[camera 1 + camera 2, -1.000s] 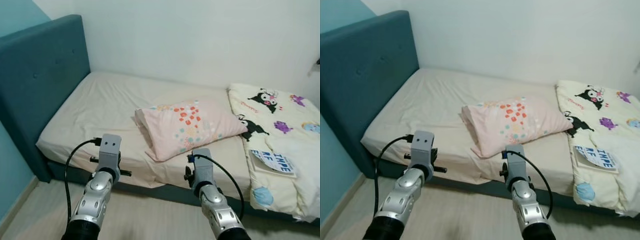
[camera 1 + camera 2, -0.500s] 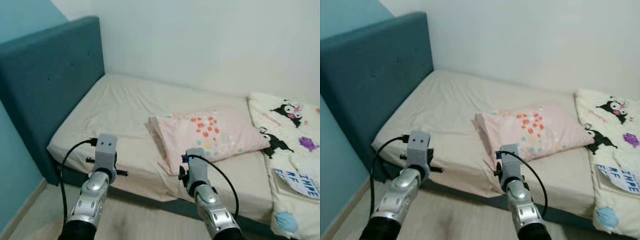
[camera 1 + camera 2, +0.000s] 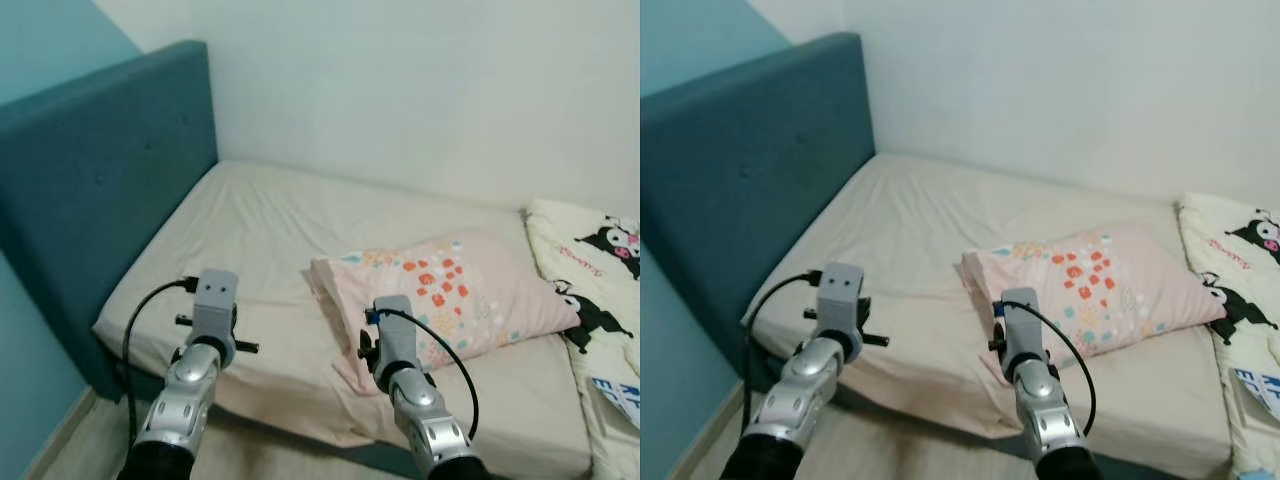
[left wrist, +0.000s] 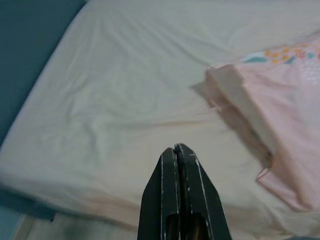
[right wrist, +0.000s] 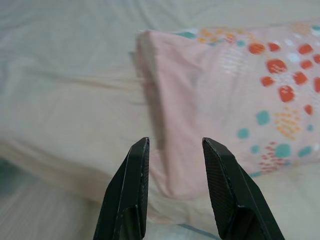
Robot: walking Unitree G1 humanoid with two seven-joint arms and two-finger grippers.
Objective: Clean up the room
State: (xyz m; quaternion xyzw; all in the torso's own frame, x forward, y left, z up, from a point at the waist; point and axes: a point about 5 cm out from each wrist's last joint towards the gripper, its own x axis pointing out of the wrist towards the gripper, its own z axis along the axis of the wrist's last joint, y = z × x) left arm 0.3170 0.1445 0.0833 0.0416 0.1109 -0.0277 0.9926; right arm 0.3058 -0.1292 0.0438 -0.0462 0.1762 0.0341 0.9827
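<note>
A pink pillow (image 3: 450,300) with red, teal and orange dots lies across the middle of the cream-sheeted bed (image 3: 270,230). Both my arms reach forward over the bed's near edge. My left gripper (image 4: 176,151) is shut with nothing in it, above bare sheet to the left of the pillow (image 4: 280,115). My right gripper (image 5: 175,150) is open, its two fingers (image 5: 136,165) pointing at the pillow's (image 5: 225,100) near left corner, a little short of it.
A teal padded headboard (image 3: 100,190) rises at the left, a white wall (image 3: 420,90) behind the bed. A cream blanket with cartoon prints (image 3: 600,270) covers the bed's right end. Pale wooden floor (image 3: 70,430) runs along the bed's near side.
The camera has swung left and come closer: pillow and blanket have shifted right in the picture, and the headboard looms larger. Both arms hold the same pose.
</note>
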